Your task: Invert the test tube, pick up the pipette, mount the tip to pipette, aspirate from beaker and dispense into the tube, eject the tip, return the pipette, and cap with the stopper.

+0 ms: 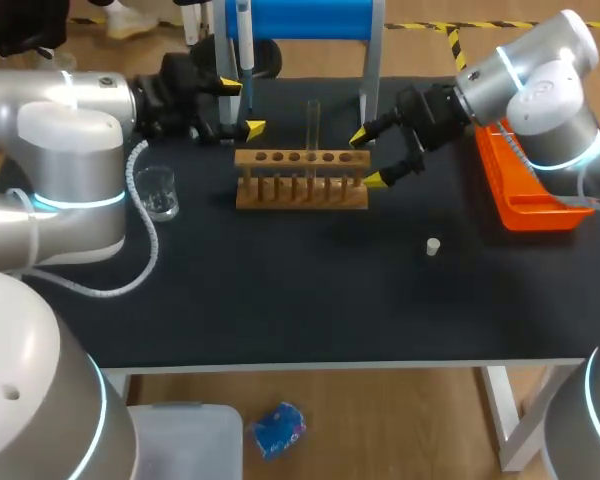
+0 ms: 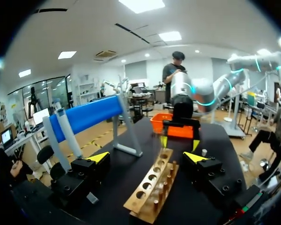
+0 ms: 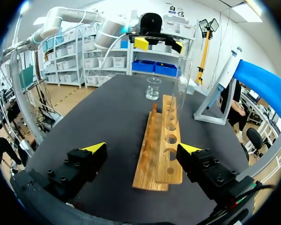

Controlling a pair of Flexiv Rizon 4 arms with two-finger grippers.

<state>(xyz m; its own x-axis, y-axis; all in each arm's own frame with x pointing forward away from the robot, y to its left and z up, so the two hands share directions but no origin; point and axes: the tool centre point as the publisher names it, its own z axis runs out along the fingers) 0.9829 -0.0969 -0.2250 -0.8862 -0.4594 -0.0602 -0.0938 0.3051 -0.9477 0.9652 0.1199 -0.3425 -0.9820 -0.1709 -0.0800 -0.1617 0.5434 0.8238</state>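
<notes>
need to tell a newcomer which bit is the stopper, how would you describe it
Find the wooden rack in the middle of the black table, then the orange tray at the right edge. Between them, nearer the front, the stopper lies alone: a tiny white plug with bare tabletop all around.

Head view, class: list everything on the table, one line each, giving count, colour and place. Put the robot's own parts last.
Rack: one, wooden, middle of the table.
Test tube: one, clear, upright in the rack.
Beaker: one, clear glass, left of the rack.
Stopper: one, white, on the table, right of the rack and nearer.
Stand: one, blue, far edge.
Pipette: one, pale, hanging on the stand.
Tray: one, orange, right edge.
Table: one, black.
Left gripper: open, yellow-tipped, by the rack's left end.
Right gripper: open, yellow-tipped, by the rack's right end.
</notes>
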